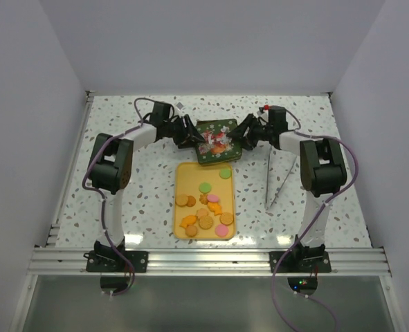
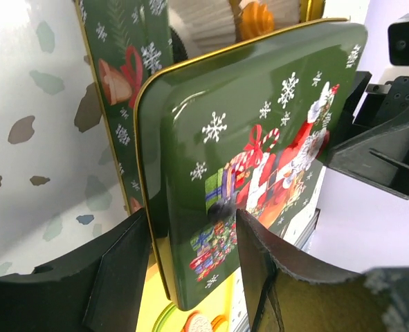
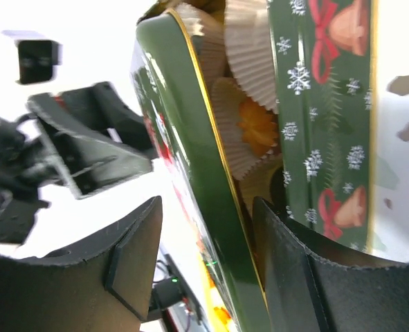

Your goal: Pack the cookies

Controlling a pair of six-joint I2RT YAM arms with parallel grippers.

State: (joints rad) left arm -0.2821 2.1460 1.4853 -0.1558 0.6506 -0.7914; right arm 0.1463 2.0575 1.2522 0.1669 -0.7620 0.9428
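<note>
Speckled table (image 1: 121,117) held the cookies (image 1: 205,211) on a yellow tray (image 1: 183,173) up close, and farther back the left gripper (image 2: 194,232) pinched the green tin lid (image 2: 259,138) with half-open fingers, while the right gripper (image 3: 207,207) sat loose around its rim.

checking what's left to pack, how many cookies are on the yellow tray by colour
green cookies: 2
pink cookies: 2
tan-brown cookies: about 5
orange cookies: about 5
total: about 14 on the yellow tray; some overlap, so the count is rough
</note>
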